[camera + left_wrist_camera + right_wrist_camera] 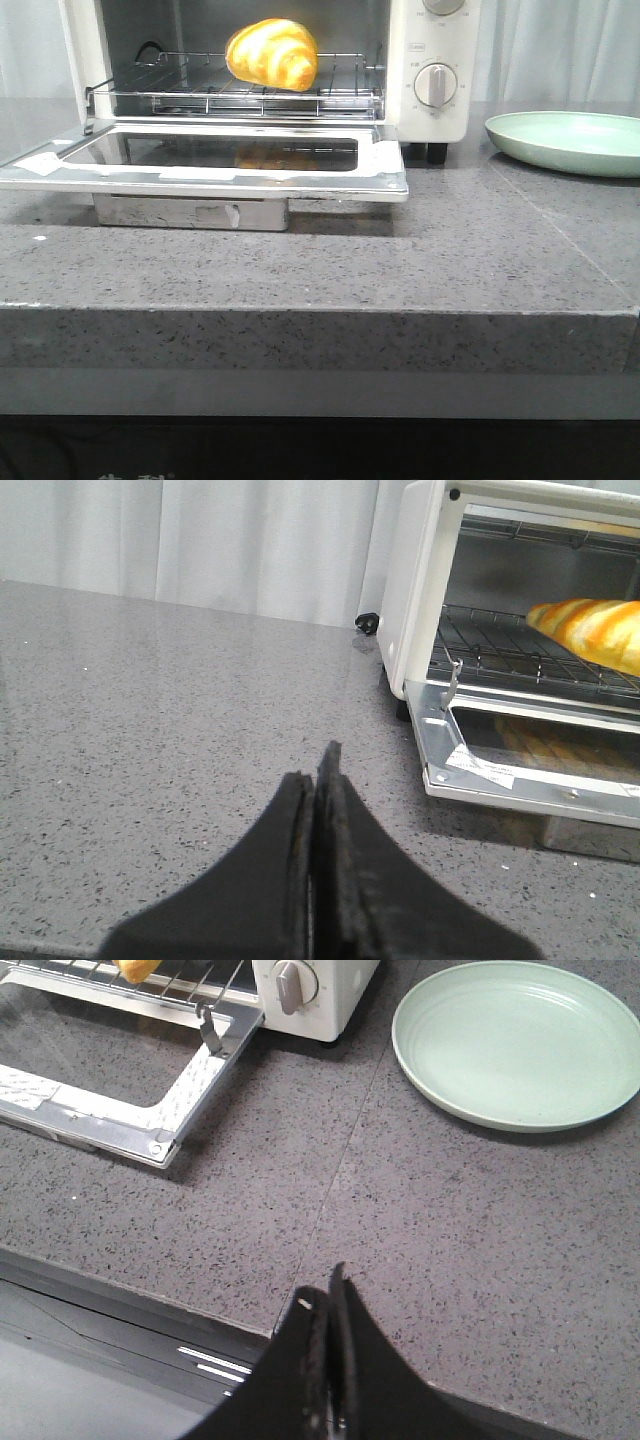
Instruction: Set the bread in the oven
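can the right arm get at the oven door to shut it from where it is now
Probably yes. The right gripper, shut and empty, sits over the counter's front edge, and only bare counter lies between it and the open oven door. The green plate lies off to the side.

Countertop (320, 260): grey speckled stone, polished, with a thick front edge and a thin seam line running across it (seen from the right wrist). Curtain (200, 540): pale white-grey, hanging in vertical folds behind the counter. Light: soft, even.
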